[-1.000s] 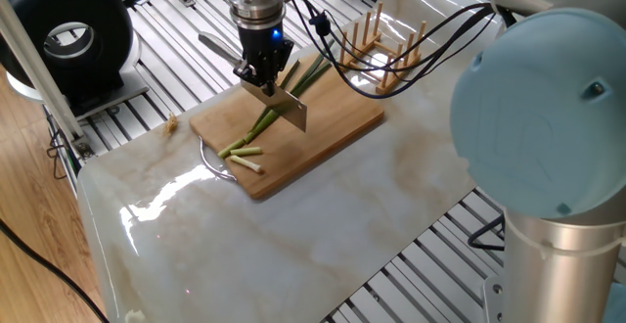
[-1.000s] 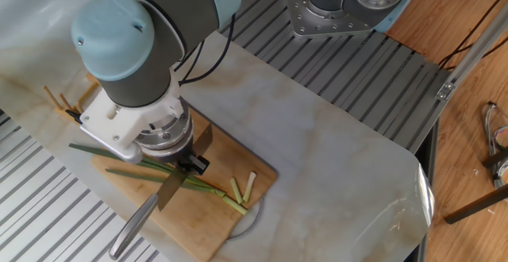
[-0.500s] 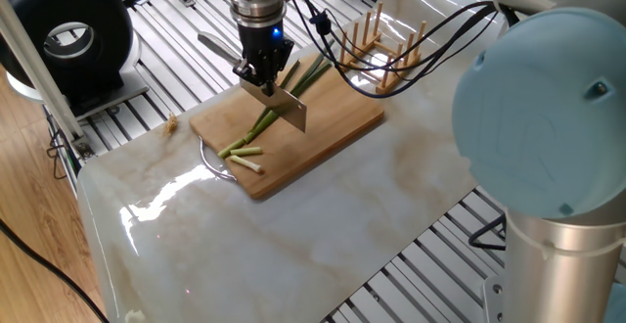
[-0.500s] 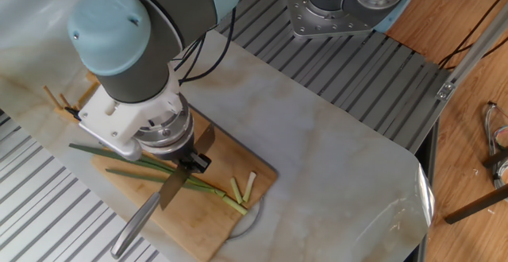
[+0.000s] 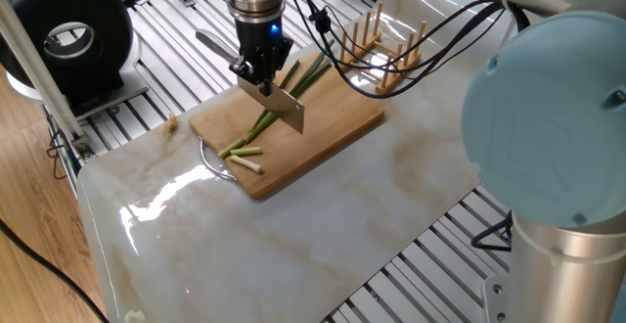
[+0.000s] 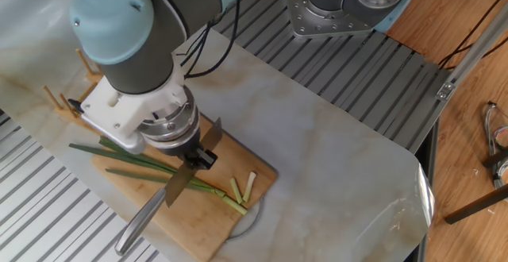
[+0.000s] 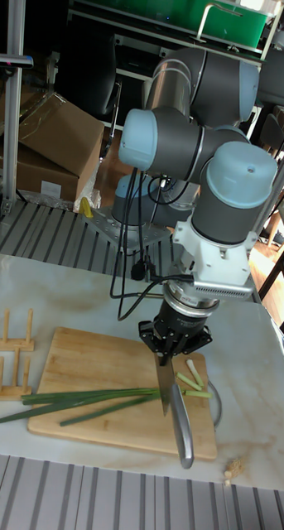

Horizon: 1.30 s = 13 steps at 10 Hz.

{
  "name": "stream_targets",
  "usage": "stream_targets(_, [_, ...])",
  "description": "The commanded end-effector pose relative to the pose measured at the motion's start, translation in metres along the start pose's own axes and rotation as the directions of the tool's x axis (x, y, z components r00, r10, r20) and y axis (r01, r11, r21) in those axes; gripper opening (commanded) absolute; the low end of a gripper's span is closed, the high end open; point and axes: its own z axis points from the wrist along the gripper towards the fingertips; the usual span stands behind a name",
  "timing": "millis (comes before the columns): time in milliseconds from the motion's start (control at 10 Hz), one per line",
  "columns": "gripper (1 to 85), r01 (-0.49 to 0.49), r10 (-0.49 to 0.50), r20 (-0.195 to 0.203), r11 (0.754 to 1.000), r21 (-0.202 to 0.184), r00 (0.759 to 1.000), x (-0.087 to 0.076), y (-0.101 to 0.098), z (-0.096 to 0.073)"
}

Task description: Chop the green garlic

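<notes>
The gripper point(image 5: 258, 71) is clamped on a knife point(image 5: 281, 109), whose blade hangs over the green garlic point(image 5: 266, 119) lying on a wooden cutting board point(image 5: 337, 127). One fixed view shows the flat of the blade angled down across the stalk; whether the edge touches the stalk cannot be told. That view also shows short cut pieces point(image 5: 241, 151) near the board's front corner, a wooden peg rack point(image 5: 383, 41) behind the board, and a small scrap point(image 5: 172, 121) on the marble tabletop point(image 5: 323, 225).

The other fixed view looks down past the arm's bulk, which hides part of the board point(image 6: 194, 214). Here the knife's grey handle point(image 6: 141, 221) sticks out past the board edge, and the garlic's dark green leaves point(image 6: 119, 148) run out to the left.

The tall fixed view shows the gripper point(image 7: 173, 345) from the front, the knife's handle pointing toward the camera, and the stalk point(image 7: 92, 397) stretched across the board point(image 7: 84, 356). The finger pads are too dark to make out.
</notes>
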Motion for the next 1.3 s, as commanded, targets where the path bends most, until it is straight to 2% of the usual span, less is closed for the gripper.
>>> stream_targets(0, [1.3, -0.036, 0.035, -0.011, 0.998, -0.054, 0.999, 0.008, 0.02, -0.007])
stream_targets(200, [1.3, -0.058, 0.059, 0.008, 0.995, -0.075, 0.998, 0.006, 0.03, -0.014])
stream_targets(300, [1.3, -0.057, 0.06, 0.034, 0.996, -0.067, 0.998, 0.001, 0.03, -0.017])
stream_targets(600, [1.3, -0.086, 0.085, 0.044, 0.996, 0.008, 0.995, 0.002, 0.027, -0.012])
stream_targets(700, [1.3, -0.098, 0.097, 0.051, 0.995, 0.012, 0.994, 0.0, 0.03, -0.012])
stream_targets(900, [1.3, -0.105, 0.105, 0.056, 0.994, -0.004, 0.993, -0.004, 0.031, -0.009])
stream_targets(1100, [1.3, -0.088, 0.088, 0.032, 0.996, 0.001, 0.996, 0.002, 0.031, -0.009])
stream_targets(1200, [1.3, -0.061, 0.062, 0.032, 0.998, -0.017, 0.998, 0.002, 0.036, -0.009])
